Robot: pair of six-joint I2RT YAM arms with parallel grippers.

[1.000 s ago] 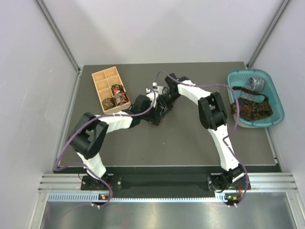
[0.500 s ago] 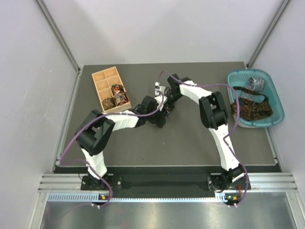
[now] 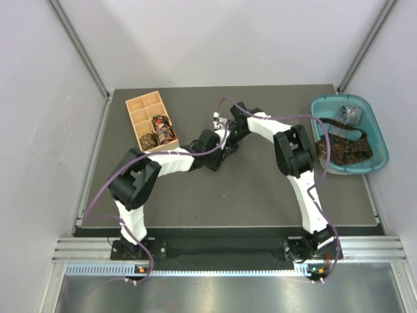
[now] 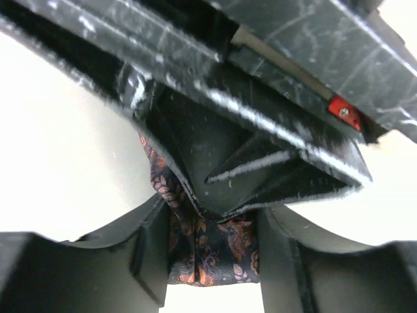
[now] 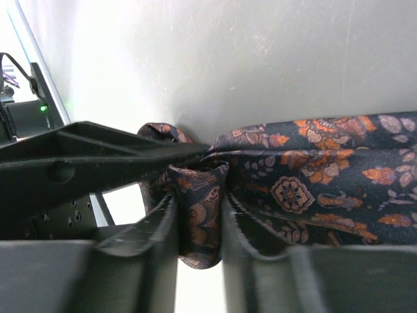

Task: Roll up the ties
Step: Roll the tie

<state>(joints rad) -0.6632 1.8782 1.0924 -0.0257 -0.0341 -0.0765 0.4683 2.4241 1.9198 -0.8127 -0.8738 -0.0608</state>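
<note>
1. A dark paisley tie (image 5: 306, 189) is held at the middle of the table (image 3: 260, 189), where both arms meet
2. The right gripper (image 5: 199, 228) is clamped on a fold of it
3. The left gripper (image 4: 212, 257) is closing on the same tie, close beside the right
4. Rolled ties (image 3: 161, 130) are seen in the wooden box (image 3: 139, 107), loose ties (image 3: 344, 147) in the basket (image 3: 383, 147)

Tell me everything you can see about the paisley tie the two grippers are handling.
The paisley tie is dark, silky-looking woven fabric with orange and tan leaf and medallion motifs. It seemingly rests on the grey table, near its middle. The right gripper has its jaws shut on a bunched fold, with a broad stretch running off sideways. The left gripper is closing on another fold close by. Its ends are hidden.
</note>
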